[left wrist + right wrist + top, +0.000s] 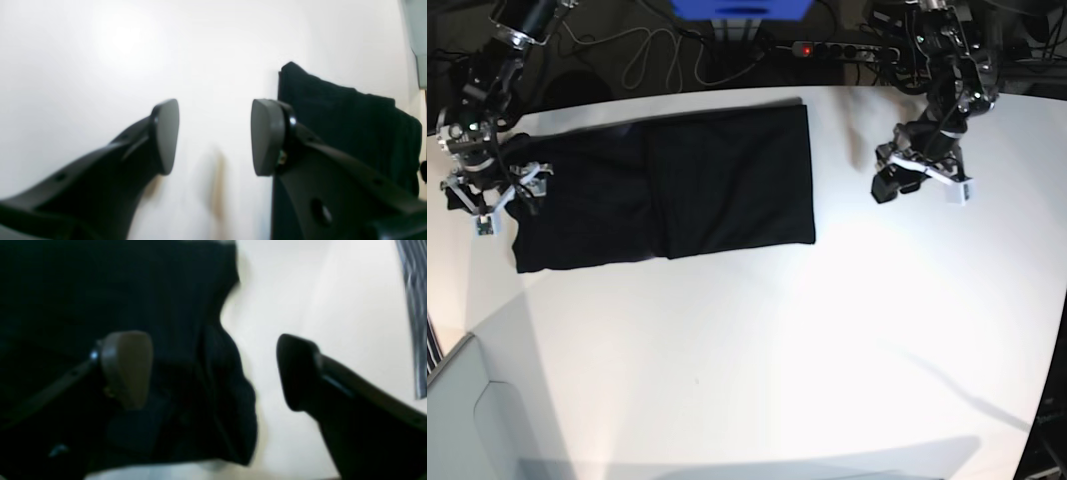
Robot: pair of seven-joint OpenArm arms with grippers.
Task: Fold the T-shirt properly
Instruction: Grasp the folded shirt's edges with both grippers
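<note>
Since the T-shirt (667, 190) lies flat on the white desk (827, 340) as a long black band w/ plain side up, it looks partly folded already: a seam-like fold line runs across its middle, and one half seems doubled over the other. Right gripper (213, 373) sits at the band's outer end, jaws wide apart and straddling the cloth's edge, one pad over black fabric, the other over bare desk; nothing is pinched btwn them. Left gripper (215, 136) hangs above bare desk, jaws apart and empty, the shirt's near edge just beyond one pad but not touching it, as far as the wrist view shows.

Handling, my guess: light, limp knit, no stiffness, so it'll sag and drag if lifted by one point. Layers can slip over each other and undo the fold. Low risk of damage. Best hold is prob. at the two corners of a short end, both layers pinched together close to the edge, lifted low and carried evenly. The rumpled bit by the right jaws may need smoothing first.
</note>
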